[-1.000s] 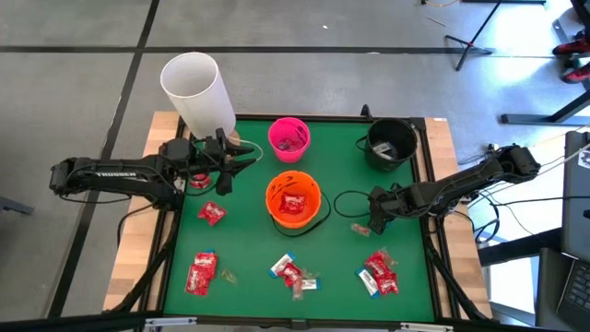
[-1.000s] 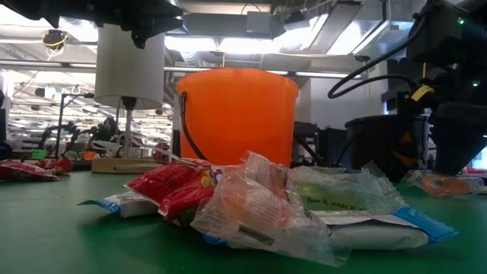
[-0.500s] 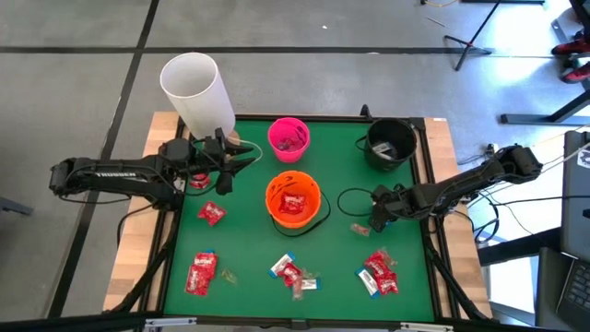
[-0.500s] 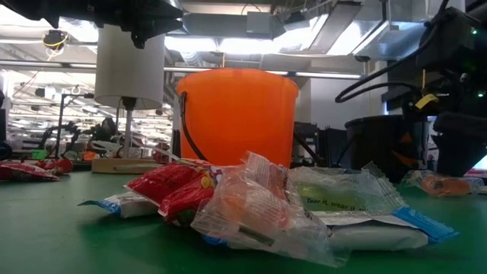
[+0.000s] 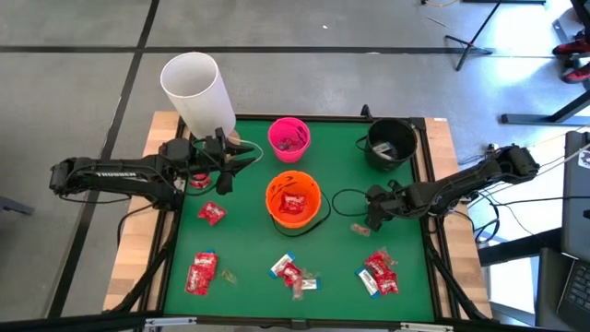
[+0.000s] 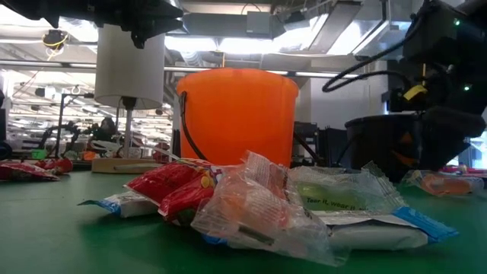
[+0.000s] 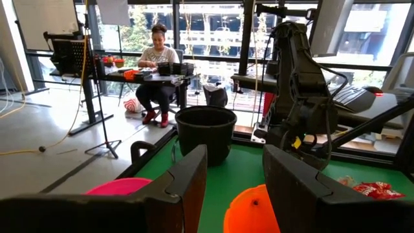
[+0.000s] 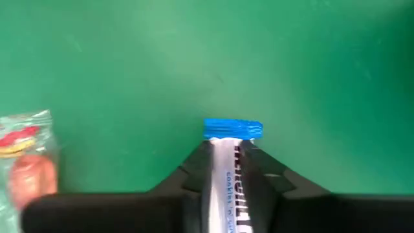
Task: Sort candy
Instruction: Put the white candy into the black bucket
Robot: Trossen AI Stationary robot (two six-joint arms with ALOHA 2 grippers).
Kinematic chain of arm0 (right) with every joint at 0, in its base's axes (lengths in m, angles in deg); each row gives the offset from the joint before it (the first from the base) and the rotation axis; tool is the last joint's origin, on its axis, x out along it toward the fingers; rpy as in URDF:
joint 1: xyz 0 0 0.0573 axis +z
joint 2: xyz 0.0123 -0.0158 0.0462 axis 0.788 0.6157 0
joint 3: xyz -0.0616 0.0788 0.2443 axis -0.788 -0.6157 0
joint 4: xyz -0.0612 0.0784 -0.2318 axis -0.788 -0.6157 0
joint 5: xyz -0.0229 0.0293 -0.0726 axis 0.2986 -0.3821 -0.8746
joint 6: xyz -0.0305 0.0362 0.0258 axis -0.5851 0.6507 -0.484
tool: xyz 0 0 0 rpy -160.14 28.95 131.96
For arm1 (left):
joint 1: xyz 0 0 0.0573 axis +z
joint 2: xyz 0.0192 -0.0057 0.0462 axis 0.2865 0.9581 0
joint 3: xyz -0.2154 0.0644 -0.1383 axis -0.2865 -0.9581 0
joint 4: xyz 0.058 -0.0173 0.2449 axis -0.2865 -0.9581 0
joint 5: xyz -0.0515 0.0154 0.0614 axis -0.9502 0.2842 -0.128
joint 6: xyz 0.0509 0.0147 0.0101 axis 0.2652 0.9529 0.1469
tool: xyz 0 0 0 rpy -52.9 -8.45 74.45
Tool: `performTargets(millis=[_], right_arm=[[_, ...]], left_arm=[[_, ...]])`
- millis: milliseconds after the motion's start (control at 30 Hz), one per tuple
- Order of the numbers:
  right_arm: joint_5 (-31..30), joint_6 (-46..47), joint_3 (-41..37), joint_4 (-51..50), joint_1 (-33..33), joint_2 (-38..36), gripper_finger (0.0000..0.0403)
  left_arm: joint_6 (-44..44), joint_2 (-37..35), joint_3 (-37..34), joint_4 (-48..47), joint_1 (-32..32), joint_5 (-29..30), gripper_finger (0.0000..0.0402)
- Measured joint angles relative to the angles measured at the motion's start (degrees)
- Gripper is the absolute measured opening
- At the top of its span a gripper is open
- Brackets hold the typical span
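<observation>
My right gripper (image 5: 376,221) is low over the green table, right of the orange bucket (image 5: 293,200), and is shut on a white-wrapped candy with a blue end (image 8: 233,129). A clear-wrapped candy (image 5: 359,228) lies on the table just beside it. Red-wrapped candy lies on the table singly (image 5: 211,213) and in heaps (image 5: 201,273), (image 5: 293,274), (image 5: 379,273). My left gripper (image 5: 224,175) waits open at the far left, near the pink bucket (image 5: 289,138), with nothing between its fingers (image 7: 187,181). My right gripper pinches the white wrapper (image 8: 231,175) between its two fingers, coming from above with the fingers pointing down. The wrapper runs along the fingers, and its blue end sticks out past the fingertips. Whether the candy is clear of the table I cannot tell.
A black bucket (image 5: 390,143) stands at the far right and a tall white cylinder (image 5: 196,92) at the far left corner. A black cable loops above the table between the orange bucket and my right gripper. People sit in the room beyond the table.
My right gripper has shifted slightly toward the orange bucket, low over the table, and has closed on the white candy. My left arm has kept still.
</observation>
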Motion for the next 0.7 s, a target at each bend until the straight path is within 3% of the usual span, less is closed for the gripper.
performTargets(millis=[300,700], right_arm=[[-5.8,-6.7,8.0,-0.2,0.0,-0.1,0.0003],[-20.0,-16.1,22.2,-9.9,-0.1,-1.5,0.0001]], left_arm=[[0.0,0.0,0.0,0.1,0.0,0.2,0.0141],[0.0,0.0,0.0,0.1,0.0,0.3,0.0141]])
